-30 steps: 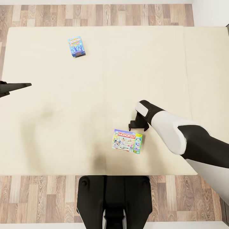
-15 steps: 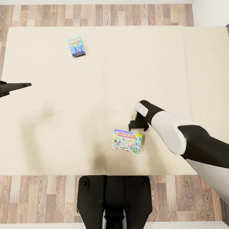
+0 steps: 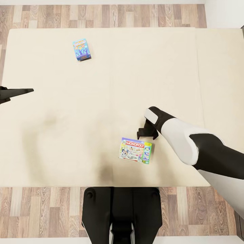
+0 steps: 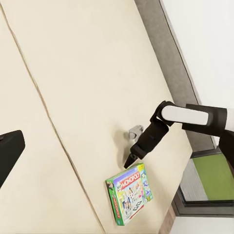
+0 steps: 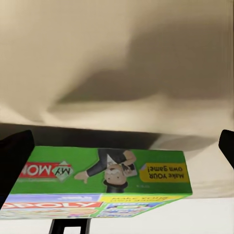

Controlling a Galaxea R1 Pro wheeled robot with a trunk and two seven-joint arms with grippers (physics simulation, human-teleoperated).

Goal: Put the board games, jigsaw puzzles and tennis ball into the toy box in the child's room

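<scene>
Left gripper [image 3: 28, 90]: a dark tip over the left edge of the wide cream two-part mattress bed [image 3: 101, 101], well apart from both boxes; finger spacing cannot be told from these views. Small teal-blue printed board game box [image 3: 81, 49] lies flat toward the far left of the mattress, untouched. White flat Monopoly board game box with multicoloured edges [image 3: 135, 150] lies flat near the near edge of the bed. Right gripper [image 3: 147, 136] hangs just beyond that box's far edge, fingers spread wide, but narrower than the box's green side [image 5: 100, 171] in the right wrist view, nothing held. Risks, as judged: the fingers sit low beside the box rather than over it, so closing now would catch only an edge or shove the box toward the bed's near edge and the wood-plank floor [image 3: 40, 210]. The soft mattress may yield, spoiling a clean pinch on so thin a box. A one-corner grip would let it tilt and slip.
</scene>
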